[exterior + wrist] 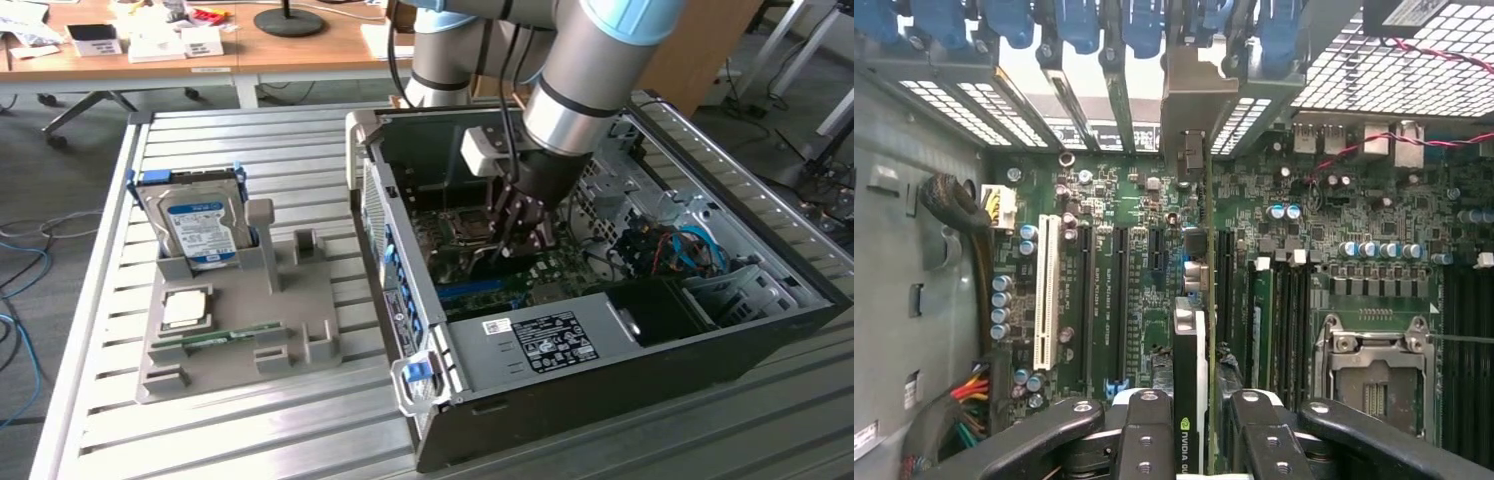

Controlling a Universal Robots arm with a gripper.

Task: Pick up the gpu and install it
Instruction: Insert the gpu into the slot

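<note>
Inside the case, thin edge-on gpu (1199, 340), hand-held (1192, 440)

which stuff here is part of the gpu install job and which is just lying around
In the job:
- gpu, held edge-on over the motherboard
- pincer, shut on the gpu
- computer case, open
- motherboard

Lying about:
- hard drive, upright in the grey holder
- memory stick
- processor chip
</note>
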